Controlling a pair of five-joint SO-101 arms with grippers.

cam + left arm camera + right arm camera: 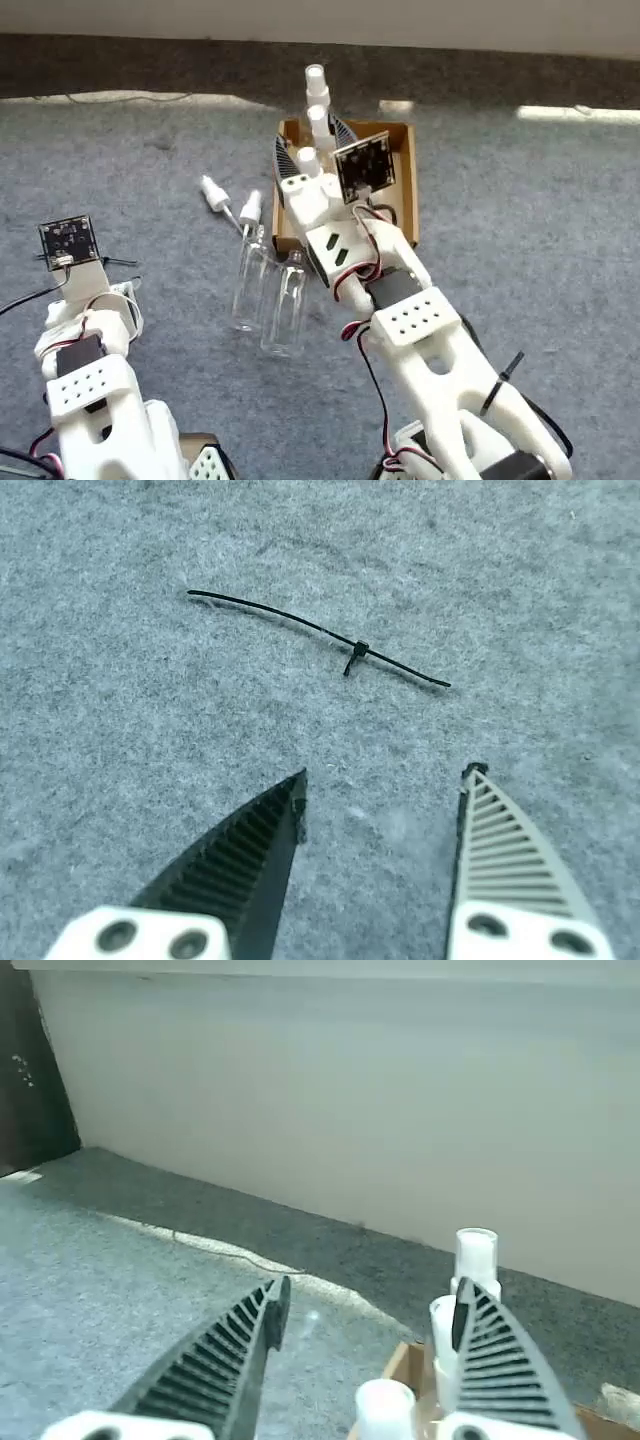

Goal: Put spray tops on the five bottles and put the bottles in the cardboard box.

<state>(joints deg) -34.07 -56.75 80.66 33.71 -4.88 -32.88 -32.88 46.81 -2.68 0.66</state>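
Note:
The cardboard box (402,170) sits on the grey carpet at the back middle. Three bottles with white spray tops (316,80) stand upright in its left part. My right gripper (308,134) hangs open over that side of the box, its fingers on either side of the tops; in the right wrist view the gripper (370,1310) frames the spray tops (476,1253) and the box corner (404,1364). Two clear uncapped bottles (287,304) lie in front of the box, with two loose spray tops (214,194) just beyond them. My left gripper (385,780) is open above bare carpet.
A black zip tie (355,652) lies on the carpet just ahead of the left gripper, also seen as the zip tie (122,262) beside the left arm. A pale wall (350,1090) rises behind the box. Open carpet spreads to the left and right of the bottles.

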